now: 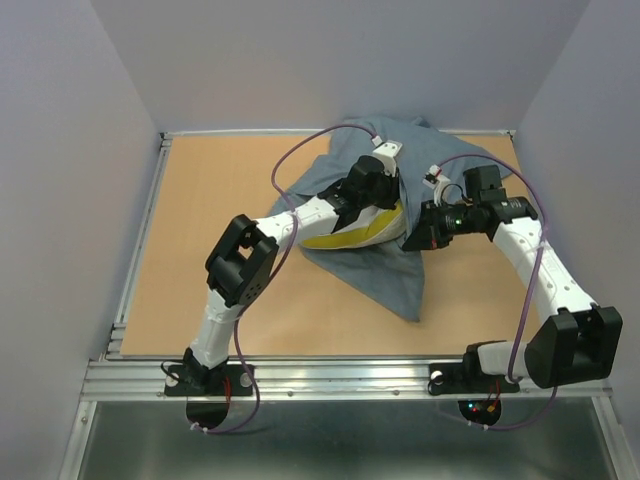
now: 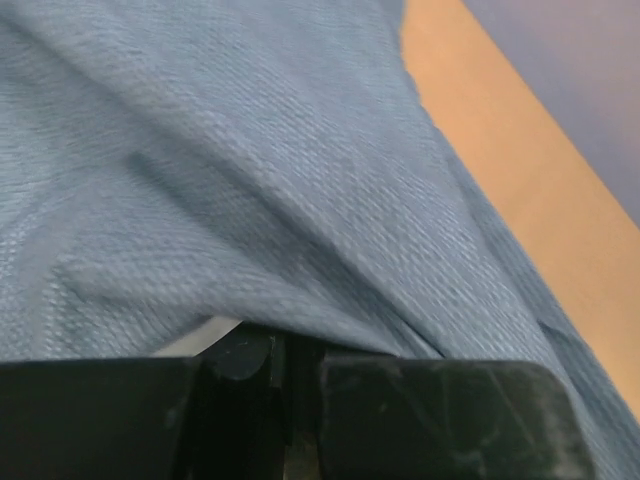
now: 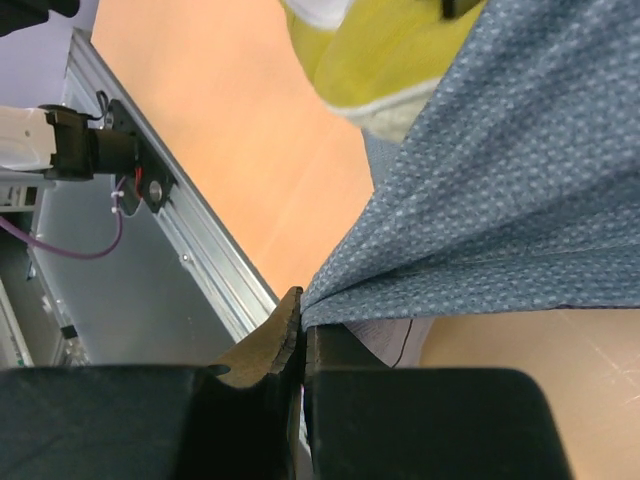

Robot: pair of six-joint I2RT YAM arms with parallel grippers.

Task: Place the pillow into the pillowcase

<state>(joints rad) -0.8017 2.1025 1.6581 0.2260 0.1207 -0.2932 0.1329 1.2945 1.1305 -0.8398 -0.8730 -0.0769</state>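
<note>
left third of the tan wooden bench (image 1: 200, 250): bare, open room. left tool (image 2: 290, 345): jaws closed to a slit on a fold of the limp blue-grey cloth pillowcase (image 1: 385, 280), creases running to the tips. pillowcase lies mid-bench, far corner at the back edge, near corner well short of the front rail (image 1: 340, 370). soft white pillow with yellow underside (image 1: 362, 230) shows at its mouth. right tool (image 3: 302, 318): clamped on the pillowcase hem, cloth taut. narrower bare strip at right.

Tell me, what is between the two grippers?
The pillow, its white-and-yellow end poking from the pillowcase, lies between the left gripper and right gripper; the top view shows it.
</note>
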